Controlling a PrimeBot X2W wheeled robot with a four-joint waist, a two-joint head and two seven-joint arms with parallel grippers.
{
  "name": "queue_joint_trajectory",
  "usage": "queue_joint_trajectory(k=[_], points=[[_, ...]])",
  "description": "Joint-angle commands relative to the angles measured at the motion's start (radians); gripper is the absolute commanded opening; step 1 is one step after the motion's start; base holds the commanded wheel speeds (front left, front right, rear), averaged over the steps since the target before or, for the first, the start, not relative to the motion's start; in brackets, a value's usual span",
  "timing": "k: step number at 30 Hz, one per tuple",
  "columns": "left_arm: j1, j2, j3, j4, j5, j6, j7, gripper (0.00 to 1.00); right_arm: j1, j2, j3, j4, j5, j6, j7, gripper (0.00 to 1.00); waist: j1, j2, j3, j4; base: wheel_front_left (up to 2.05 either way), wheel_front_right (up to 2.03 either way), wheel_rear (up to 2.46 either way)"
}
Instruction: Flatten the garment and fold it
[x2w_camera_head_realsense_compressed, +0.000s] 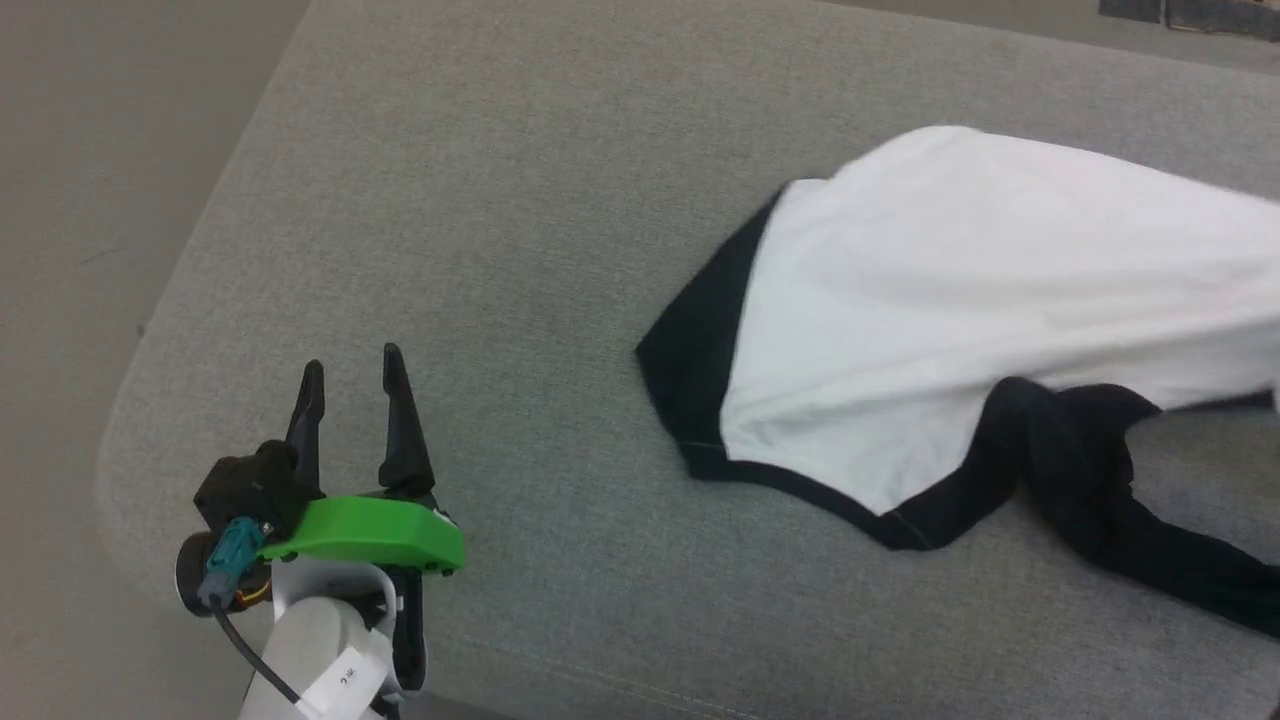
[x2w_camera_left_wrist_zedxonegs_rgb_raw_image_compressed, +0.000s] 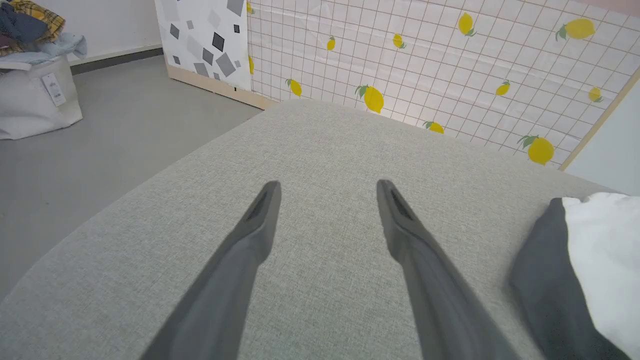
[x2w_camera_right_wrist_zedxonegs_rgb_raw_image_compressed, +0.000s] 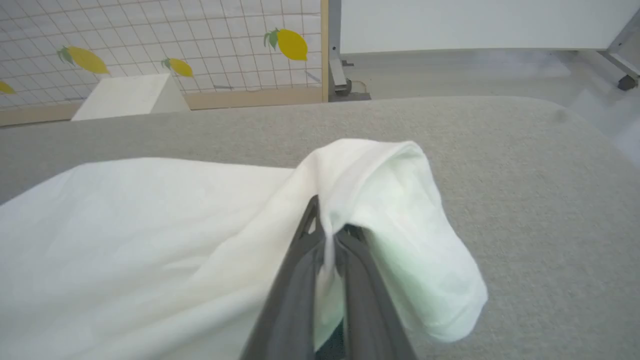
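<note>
left jaws spread | right jaws pinching garment (x2w_camera_right_wrist_zedxonegs_rgb_raw_image_compressed: 150, 225) | arm tag (x2w_camera_head_realsense_compressed: 345, 685) illegible

You have bare fabric across the left half of the grey cushion (x2w_camera_head_realsense_compressed: 480, 200), from its rounded near-left corner up to the far edge. The left gripper (x2w_camera_head_realsense_compressed: 352, 358), fingers spread, sits over that open stretch. The garment (x2w_camera_head_realsense_compressed: 900, 330) covers the right half, with its black sleeve trailing toward the near edge. A lemon-patterned panel (x2w_camera_left_wrist_zedxonegs_rgb_raw_image_compressed: 425, 60) stands just beyond the far edge.
</note>
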Motion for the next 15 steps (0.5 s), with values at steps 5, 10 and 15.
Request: queue_joint_trajectory(k=[5, 10, 15], points=[[-0.02, -0.004, -0.003, 0.011, 0.004, -0.016, -0.004, 1.0, 0.07, 0.012, -0.102, 0.048, -0.033, -0.002, 0.055, 0.0, -0.0001, -0.0001, -0.005, -0.033, 0.0, 0.0, 0.0], [-0.017, -0.004, 0.002, 0.027, 0.01, -0.023, -0.005, 1.0, 0.092, 0.042, -0.064, 0.047, 0.053, -0.002, -0.02, 1.0, -0.0001, -0.0001, -0.027, -0.069, 0.0, 0.0, 0.0], [-0.004, -0.004, -0.002, 0.047, 0.01, -0.033, -0.005, 1.0, 0.182, 0.051, 0.065, -0.008, 0.189, -0.002, -0.16, 1.0, -0.0001, -0.0001, -0.074, -0.097, 0.0, 0.0, 0.0]])
